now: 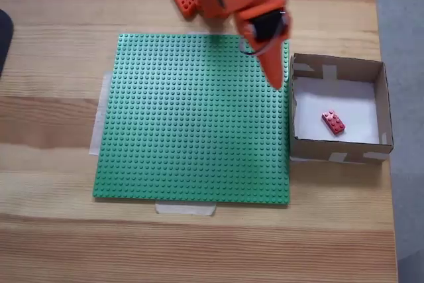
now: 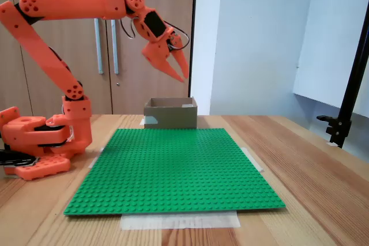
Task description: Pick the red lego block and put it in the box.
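Brick's in the box, job looks done

Green baseplate (image 2: 173, 168) up front on the desk (image 2: 311, 165), then the box (image 1: 338, 154) with the red lego block (image 1: 333, 122) on its white floor; hand (image 2: 183, 76) hangs above, empty, slightly parted

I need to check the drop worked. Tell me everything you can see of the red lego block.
The red lego block is a small, bright red plastic brick with studs on top. It lies flat and askew on the white floor of the box, near the front wall, touching only the floor. The gripper hangs apart from it.
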